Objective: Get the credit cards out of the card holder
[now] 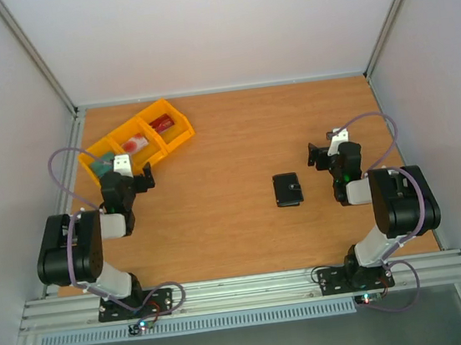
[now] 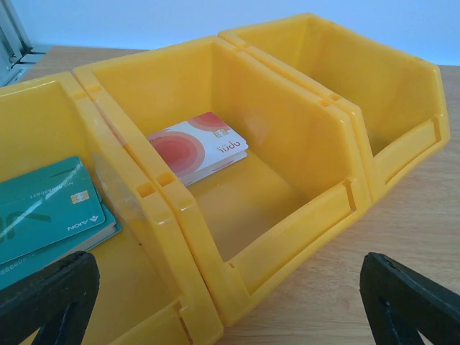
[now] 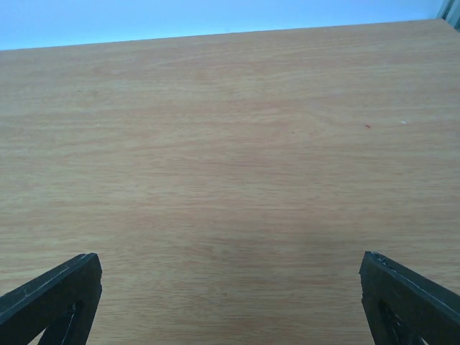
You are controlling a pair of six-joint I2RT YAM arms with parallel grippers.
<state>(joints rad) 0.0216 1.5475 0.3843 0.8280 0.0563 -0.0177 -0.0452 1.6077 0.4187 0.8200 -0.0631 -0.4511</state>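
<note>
The card holder (image 1: 287, 189) is a small black wallet lying closed and flat on the wooden table, right of centre. Any credit cards inside it are hidden. My right gripper (image 1: 319, 155) hovers just right of and slightly behind the holder, not touching it. It is open, and in the right wrist view its fingertips (image 3: 54, 295) frame only bare wood, with the right gripper (image 3: 230, 302) empty. My left gripper (image 1: 144, 180) is open at the far left, facing the yellow bins. Nothing sits between the jaws of the left gripper (image 2: 230, 305).
A row of three joined yellow bins (image 1: 177, 134) stands at the back left. The left bin holds a green card (image 2: 43, 212), the middle bin (image 2: 287, 215) a red-and-white card (image 2: 198, 147), and the farthest one a red item (image 1: 163, 123). White walls enclose the table.
</note>
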